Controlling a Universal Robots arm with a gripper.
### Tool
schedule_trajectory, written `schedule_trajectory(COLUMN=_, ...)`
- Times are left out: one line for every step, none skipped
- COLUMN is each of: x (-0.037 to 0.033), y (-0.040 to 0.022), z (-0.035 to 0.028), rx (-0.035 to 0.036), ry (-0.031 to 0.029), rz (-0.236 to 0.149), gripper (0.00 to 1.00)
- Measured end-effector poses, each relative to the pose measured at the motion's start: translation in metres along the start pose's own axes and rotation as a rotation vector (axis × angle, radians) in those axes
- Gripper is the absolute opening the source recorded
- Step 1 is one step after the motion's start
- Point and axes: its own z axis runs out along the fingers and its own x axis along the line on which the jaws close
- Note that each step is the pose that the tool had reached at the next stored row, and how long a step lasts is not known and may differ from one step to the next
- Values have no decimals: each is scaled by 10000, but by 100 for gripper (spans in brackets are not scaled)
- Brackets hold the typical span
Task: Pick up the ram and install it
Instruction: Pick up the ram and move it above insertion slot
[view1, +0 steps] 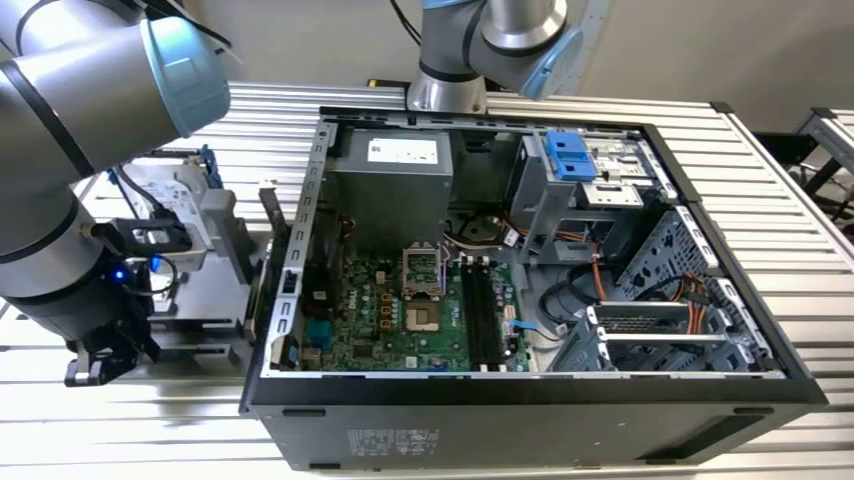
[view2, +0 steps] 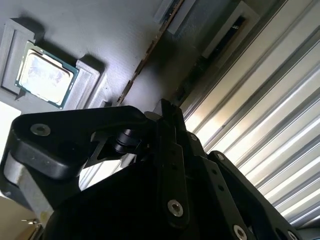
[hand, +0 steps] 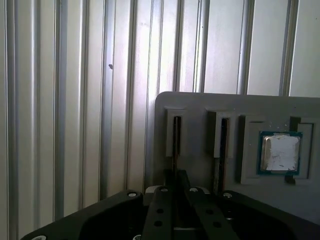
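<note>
Gripper (hand: 175, 181) lines up with ram (view2: 150, 50), stood edgewise in holder (hand: 200, 107) slot for easy pinching; fingers closed, but whether pinching it, cannot tell.

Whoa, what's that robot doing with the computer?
A robot arm is working beside an open computer case on a metal table. Its gripper is down at a grey holder next to the case, lined up with the ram stick standing on edge in a slot. A square processor chip sits in the same holder. The long black memory slots inside the case look empty, so the ram isn't installed yet.
</note>
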Motion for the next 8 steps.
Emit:
schedule_trajectory(x=0, y=0, z=0, rx=0, ry=0, rz=0, gripper=0)
schedule_trajectory(x=0, y=0, z=1, rx=0, ry=0, rz=0, gripper=0)
schedule_trajectory(x=0, y=0, z=1, rx=0, ry=0, rz=0, gripper=0)
schedule_trajectory(x=0, y=0, z=1, rx=0, ry=0, rz=0, gripper=0)
schedule_trajectory(x=0, y=0, z=1, rx=0, ry=0, rz=0, gripper=0)
schedule_trajectory(x=0, y=0, z=1, rx=0, ry=1, rz=-1, gripper=0)
schedule_trajectory(x=0, y=0, z=1, rx=0, ry=1, rz=-1, gripper=0)
schedule_trajectory(x=0, y=0, z=2, rx=0, ry=1, rz=-1, gripper=0)
